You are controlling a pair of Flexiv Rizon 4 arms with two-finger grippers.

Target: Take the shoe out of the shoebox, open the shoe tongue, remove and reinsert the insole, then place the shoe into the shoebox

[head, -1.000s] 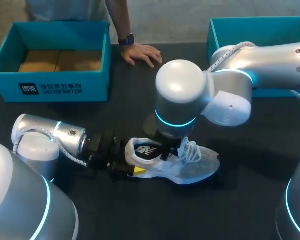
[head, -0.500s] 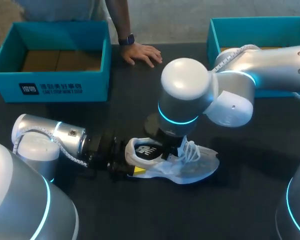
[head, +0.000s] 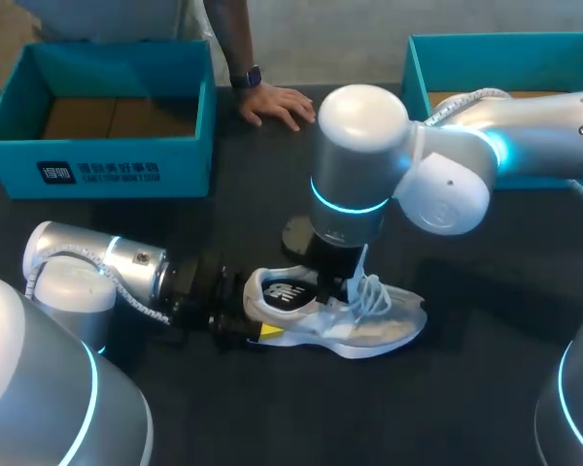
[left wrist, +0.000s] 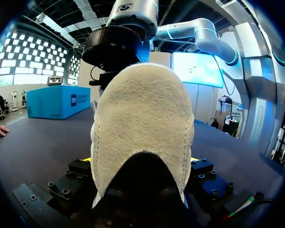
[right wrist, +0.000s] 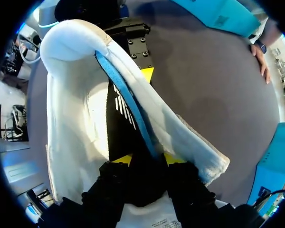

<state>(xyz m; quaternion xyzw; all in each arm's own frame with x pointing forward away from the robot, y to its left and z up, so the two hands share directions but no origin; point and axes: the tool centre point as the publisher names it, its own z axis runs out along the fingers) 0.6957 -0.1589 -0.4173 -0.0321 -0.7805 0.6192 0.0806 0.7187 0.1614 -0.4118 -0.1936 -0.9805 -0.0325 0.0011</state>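
Nearest you, your left arm (head: 97,277) lies low along the counter (head: 466,408), and its left jaws are clamped on the heel of the shoe (head: 369,328). From that wrist the pale suede heel (left wrist: 142,123) fills the middle of the view, so you get only slivers of yellow on either side of it; from above, one yellow fingertip (head: 269,330) shows against the heel's near side. The shoe lies on the counter, heel toward your left arm and toe pointing to your right, its laces (head: 374,289) loose. Your right arm (head: 360,165) stands upright over it and hides the tongue and the middle of the opening. In its wrist view the right jaws stand close together, their yellow fingertips (right wrist: 121,159) pinching the near end of the black insole (right wrist: 119,114). The insole runs from them toward the heel inside the white collar, but the grip point itself is dark and hard to make out. Farther back a person's hand (head: 272,102) rests flat on the counter. Beside it is the open shoebox (head: 126,170), and a second teal box (head: 505,41) sits at far right, partly covered by your right arm.
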